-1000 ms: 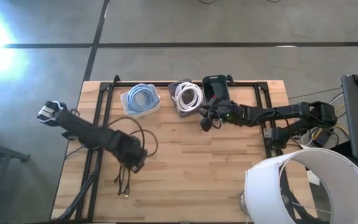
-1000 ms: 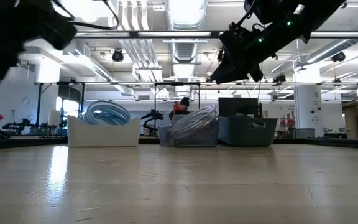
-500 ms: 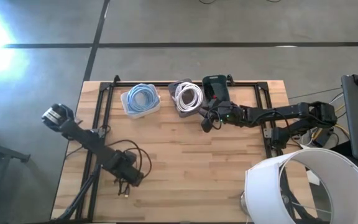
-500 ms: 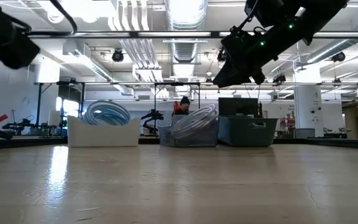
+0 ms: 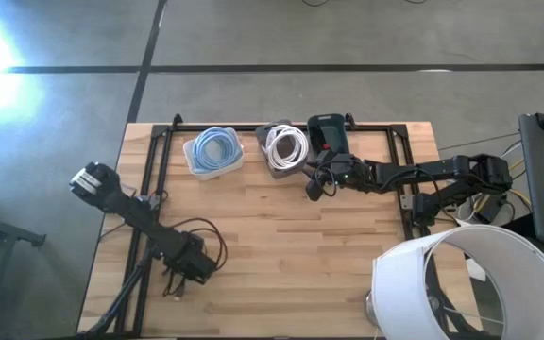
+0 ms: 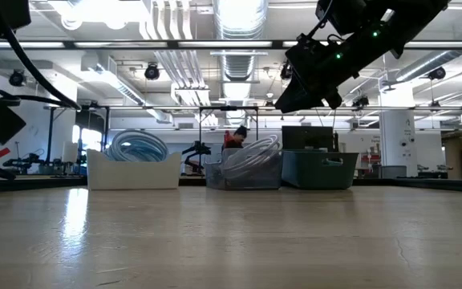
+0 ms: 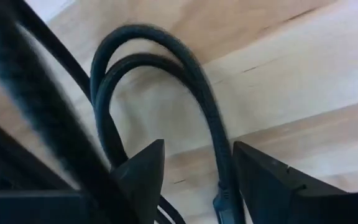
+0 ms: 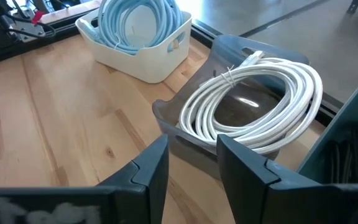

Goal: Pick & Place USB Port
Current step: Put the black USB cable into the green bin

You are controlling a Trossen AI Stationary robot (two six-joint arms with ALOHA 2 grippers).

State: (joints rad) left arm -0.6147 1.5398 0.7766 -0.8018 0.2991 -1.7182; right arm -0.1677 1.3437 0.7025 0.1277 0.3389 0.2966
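My left gripper [image 5: 185, 269] hangs low over the near left part of the wooden table [image 5: 291, 246], its fingers [image 7: 145, 171] apart, with the black cable [image 7: 197, 106] running up between them and looping on the boards; I cannot tell whether they touch it. My right gripper [image 5: 314, 184] hovers above the far middle, jaws apart and empty, just in front of the grey tray [image 8: 185, 134] of coiled white cable [image 8: 253, 109], beside the dark green bin.

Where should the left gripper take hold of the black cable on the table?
Probably on the cable's straight run just below its arched loop, coming down from above: that stretch lies flat on the wood and already passes between the open fingers of the left gripper.
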